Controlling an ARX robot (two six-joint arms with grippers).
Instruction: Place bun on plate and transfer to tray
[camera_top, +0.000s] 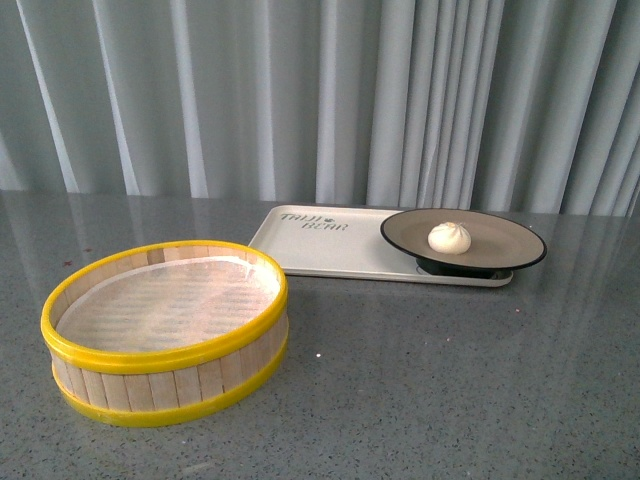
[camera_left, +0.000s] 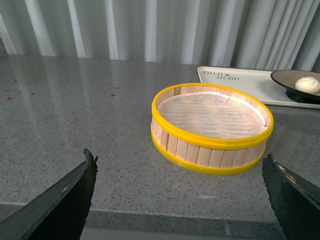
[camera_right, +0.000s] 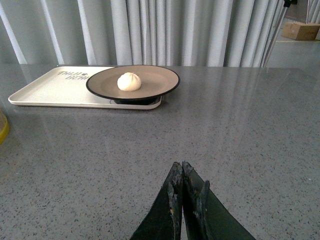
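One bun sits on plate, plate rests on tray at its right end; task looks done. Left claw spread wide, right claw pinched closed, empty, both well apart; next likely just idle

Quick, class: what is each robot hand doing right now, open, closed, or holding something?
Left hand: open, fingers spread wide, holding nothing.
Right hand: closed, fingertips pressed together, holding nothing.
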